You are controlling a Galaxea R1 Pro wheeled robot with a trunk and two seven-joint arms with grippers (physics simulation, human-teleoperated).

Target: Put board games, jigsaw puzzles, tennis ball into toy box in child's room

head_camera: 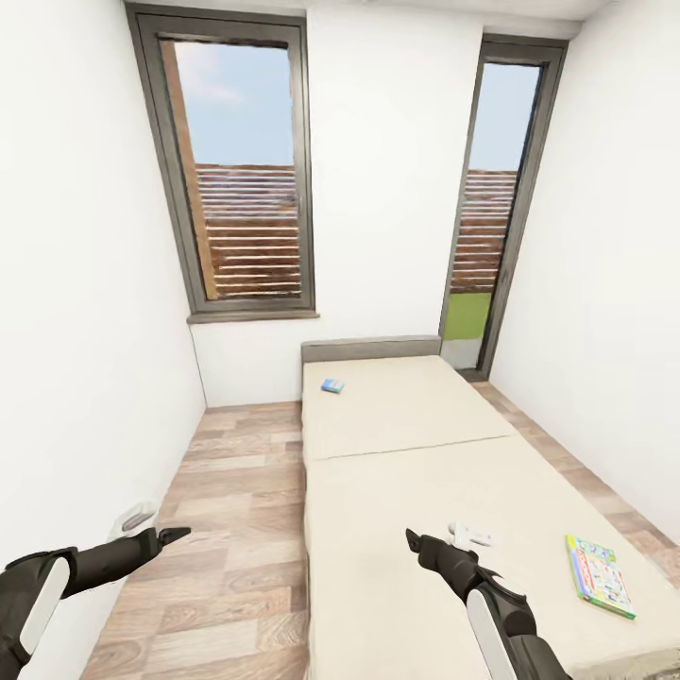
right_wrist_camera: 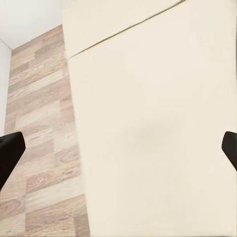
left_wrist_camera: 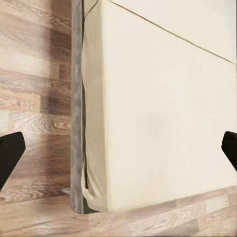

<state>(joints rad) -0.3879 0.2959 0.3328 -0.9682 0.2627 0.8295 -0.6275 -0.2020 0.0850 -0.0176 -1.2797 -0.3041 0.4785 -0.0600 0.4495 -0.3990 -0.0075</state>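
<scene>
STEP: approach bed (head_camera: pixel 416 472) | RIGHT gripper (right_wrist_camera: pixel 118 143): spread, empty | LEFT gripper (left_wrist_camera: pixel 118 148): spread, empty | NEXT: reach right of right gripper to green-edged game (head_camera: pixel 599 574); blue game (head_camera: pixel 331 385) far ahead.

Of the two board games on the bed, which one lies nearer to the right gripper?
The pastel, green-edged board game, near the bed's foot beside the right gripper. The small blue one lies far off near the headboard.
</scene>
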